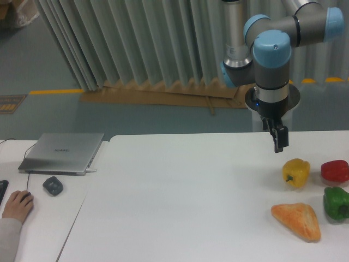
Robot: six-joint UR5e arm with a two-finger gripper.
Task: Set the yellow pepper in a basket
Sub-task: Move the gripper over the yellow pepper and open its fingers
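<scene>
The pincer (280,145) hung above the yellow pepper (295,172), approaching; its jaws were open. Next, it should keep moving right.
</scene>
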